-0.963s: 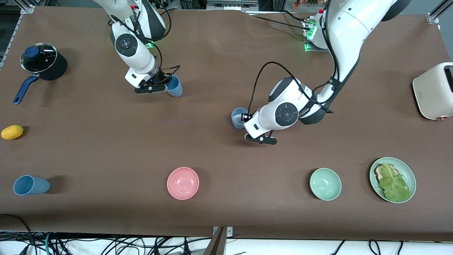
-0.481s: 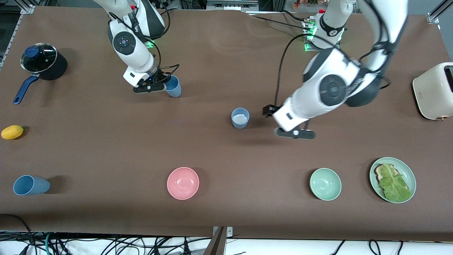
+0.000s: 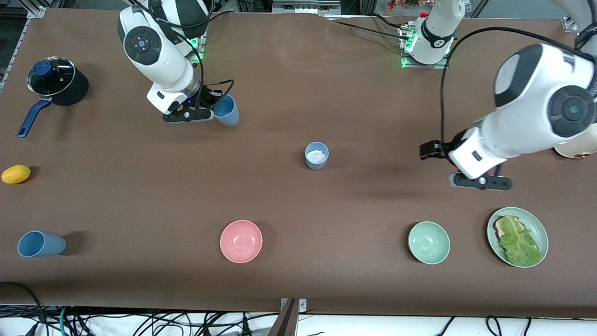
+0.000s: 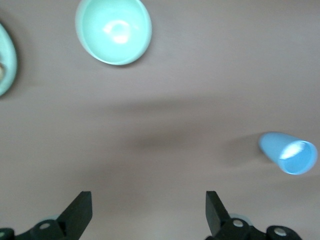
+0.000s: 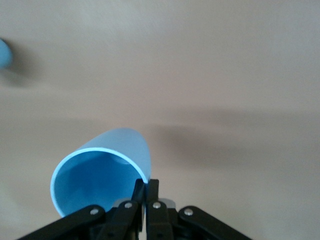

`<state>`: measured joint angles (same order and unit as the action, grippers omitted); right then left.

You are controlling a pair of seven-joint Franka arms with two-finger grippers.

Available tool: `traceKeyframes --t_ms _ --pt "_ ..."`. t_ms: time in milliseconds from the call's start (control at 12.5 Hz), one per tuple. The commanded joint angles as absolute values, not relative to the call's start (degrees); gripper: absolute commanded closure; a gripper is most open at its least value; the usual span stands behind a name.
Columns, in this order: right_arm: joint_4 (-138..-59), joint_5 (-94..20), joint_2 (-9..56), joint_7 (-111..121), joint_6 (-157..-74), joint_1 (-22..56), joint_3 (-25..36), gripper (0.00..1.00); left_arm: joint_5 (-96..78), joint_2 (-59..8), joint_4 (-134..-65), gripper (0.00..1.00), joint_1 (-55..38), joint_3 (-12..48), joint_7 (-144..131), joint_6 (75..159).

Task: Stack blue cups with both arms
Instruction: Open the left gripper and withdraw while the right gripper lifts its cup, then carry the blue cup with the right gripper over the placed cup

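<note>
While the wide brown cloth-covered table [image 3: 298, 70] is spanned by two glossy white arms, the left arm [image 3: 536, 112] is seen raised over the table's left-arm end, its black two-finger left gripper [image 3: 431, 150] spread wide and holding nothing, as the left wrist view confirms [image 4: 148, 210]. It hangs over bare cloth, well apart from the upright matte blue cup [image 3: 316, 156] that stands free near the table's middle; this cup also shows in the left wrist view [image 4: 289, 153]. The right arm [image 3: 158, 60] is bent down toward its own end, and the right gripper [image 3: 215, 105] is clenched on the rim of a second, tilted blue cup [image 3: 226, 110]; in the right wrist view the fingertips [image 5: 146, 192] are pinched together on the cup's wall [image 5: 100, 175]. A third blue cup [image 3: 40, 244] lies on its side close to the front camera at the right arm's end.

A cream toaster [image 3: 576, 147] is partly hidden by the left arm. A black lidded saucepan with a blue handle [image 3: 51, 86] stands at the right arm's end. Nearer the front camera are set a pale green plate with lettuce on toast [image 3: 517, 237], a pink bowl [image 3: 241, 241] and a pale green bowl [image 3: 429, 242]. A small yellow fruit [image 3: 16, 174] lies between saucepan and fallen cup. Nothing is placed between the two grippers but the standing cup.
</note>
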<state>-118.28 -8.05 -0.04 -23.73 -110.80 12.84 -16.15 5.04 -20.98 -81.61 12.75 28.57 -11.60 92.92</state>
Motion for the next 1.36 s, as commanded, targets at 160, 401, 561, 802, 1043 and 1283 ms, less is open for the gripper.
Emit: traceKeyframes --t_ms 160,401,561,802,1043,1283 --pt "-97.25 -8.44 14.99 -44.16 -106.96 22.73 -17.23 1.0 7.65 -13.82 -81.39 0.0 15.47 29.0 -8.17 87.56" --pt "-83.28 -5.81 25.55 -54.38 -106.44 29.6 -17.14 1.0 7.64 -11.95 -81.65 0.0 16.96 29.36 -5.99 84.64" --pt "-78.33 -3.87 29.51 -58.69 -106.87 31.89 -17.14 1.0 6.86 -11.95 -81.65 0.0 17.31 29.35 -4.22 83.85" --pt "-74.72 -2.02 33.21 -60.81 -107.49 33.48 -17.05 1.0 6.94 -11.95 -81.83 0.0 17.49 29.53 -4.04 83.85" --pt "-73.92 -0.79 34.19 -61.09 -108.45 34.01 -16.79 1.0 6.42 -10.3 -83.22 0.0 12.09 23.77 -2.73 84.55" --pt "-73.3 1.57 35.07 -60.65 -110.03 34.01 -16.17 1.0 -1.2 -3.46 -93.47 0.0 -2.34 4.79 1.73 92.42"
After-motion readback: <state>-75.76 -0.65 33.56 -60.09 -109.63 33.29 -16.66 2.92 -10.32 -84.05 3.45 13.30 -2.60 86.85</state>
